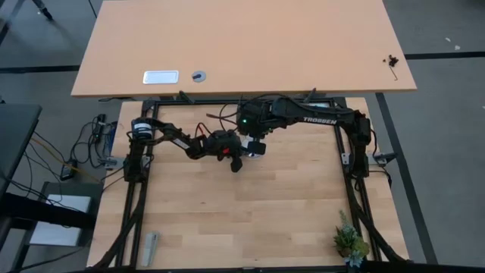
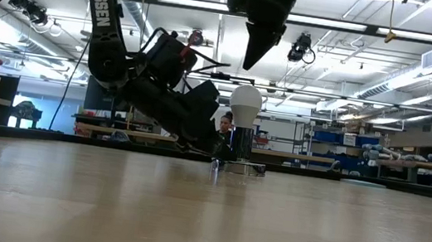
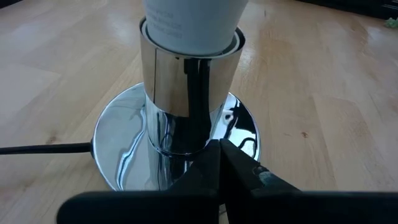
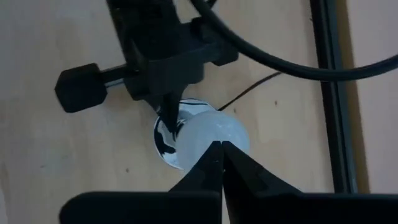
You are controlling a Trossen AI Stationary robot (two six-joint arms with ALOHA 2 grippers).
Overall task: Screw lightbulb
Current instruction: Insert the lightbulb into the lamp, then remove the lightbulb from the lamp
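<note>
The wooden table (image 1: 250, 205) fills the scene, and all the action sits at its far middle. The right arm (image 1: 318, 117) reaches in along the far edge from the right, while the left arm (image 1: 170, 136) stretches in from the left, low to the wood. Now the left gripper (image 3: 219, 149): jaws pressed together, tips down at the mirror-bright socket base (image 3: 177, 140), right on its round foot, with a thin black cord (image 3: 43, 148) running away from it. Up top, the right gripper (image 4: 219, 149) hangs over the lamp with its jaws closed to a point and nothing between them; from the low view, clear air separates the tip from the glass below. And there's the lightbulb (image 2: 245, 104), white and frosted, standing upright in the socket, base down in the chrome collar. Over at the table's near right corner, a small green plant (image 1: 350, 241).
</note>
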